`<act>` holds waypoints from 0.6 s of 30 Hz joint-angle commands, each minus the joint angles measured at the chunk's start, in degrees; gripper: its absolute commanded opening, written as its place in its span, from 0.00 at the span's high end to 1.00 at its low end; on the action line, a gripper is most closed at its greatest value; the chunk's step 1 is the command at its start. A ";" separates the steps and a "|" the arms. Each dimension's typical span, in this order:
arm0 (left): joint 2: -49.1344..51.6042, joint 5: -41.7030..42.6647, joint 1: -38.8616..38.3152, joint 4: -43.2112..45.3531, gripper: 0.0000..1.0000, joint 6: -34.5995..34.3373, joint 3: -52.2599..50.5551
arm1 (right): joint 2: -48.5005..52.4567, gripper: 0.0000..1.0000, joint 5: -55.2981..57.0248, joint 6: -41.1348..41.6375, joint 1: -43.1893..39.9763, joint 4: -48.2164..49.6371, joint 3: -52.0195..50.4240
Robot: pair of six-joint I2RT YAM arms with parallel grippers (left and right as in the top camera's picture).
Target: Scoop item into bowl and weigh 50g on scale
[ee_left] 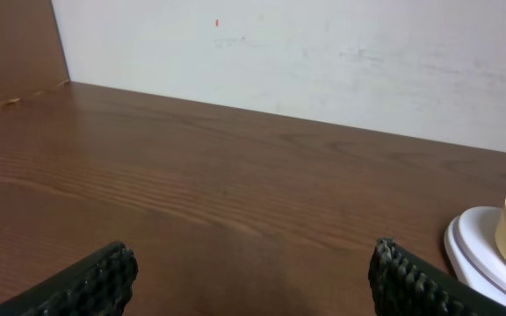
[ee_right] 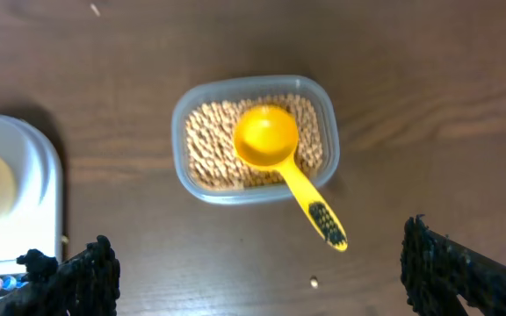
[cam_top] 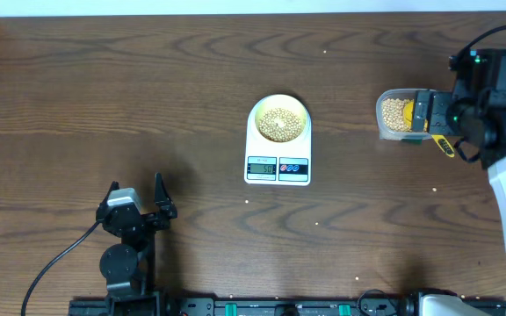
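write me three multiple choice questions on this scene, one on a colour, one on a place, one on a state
1. The bowl on the scale is: A pale yellow, B blue, C black.
2. The scoop lies: A in the bowl, B in the tub on the beans, C on the scale.
3. The right gripper is: A open, B shut on the scoop, C shut on the tub.
Answers: 1 A, its rim shows pale yellow; 2 B, its head rests on the tub's beans; 3 A, its jaws stand wide apart, nothing between.
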 commanded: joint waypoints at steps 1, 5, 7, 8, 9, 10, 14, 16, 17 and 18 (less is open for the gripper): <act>-0.28 -1.20 0.28 -2.78 0.13 0.74 -0.50 | -4.31 0.01 -2.03 -0.59 -0.11 1.36 0.15; -0.28 -1.20 0.28 -2.78 0.14 0.74 -0.50 | -6.91 0.01 -2.01 0.52 0.13 2.60 0.13; -0.28 -1.20 0.28 -2.78 0.13 0.74 -0.50 | -8.07 0.01 -2.01 1.60 0.15 2.89 0.11; -0.28 -1.20 0.28 -2.78 0.13 0.74 -0.50 | -8.74 0.01 -2.01 2.49 0.15 3.10 0.02; -0.28 -1.20 0.28 -2.78 0.13 0.74 -0.50 | -9.27 0.01 -2.01 3.37 0.15 3.08 -0.07; -0.28 -1.20 0.28 -2.78 0.13 0.74 -0.50 | -10.12 0.01 -1.99 4.48 0.15 3.06 -0.39; -0.28 -1.20 0.28 -2.78 0.13 0.74 -0.50 | -14.43 0.01 -1.97 6.01 0.94 6.14 -4.33; -0.28 -1.20 0.28 -2.78 0.13 0.74 -0.50 | -17.00 0.01 -1.97 6.01 1.31 9.73 -7.43; -0.28 -1.20 0.28 -2.78 0.13 0.74 -0.50 | -19.63 0.01 -1.97 6.03 1.40 13.68 -10.56; -0.28 -1.20 0.28 -2.78 0.13 0.74 -0.50 | -21.49 0.01 -1.99 6.03 1.42 16.79 -12.81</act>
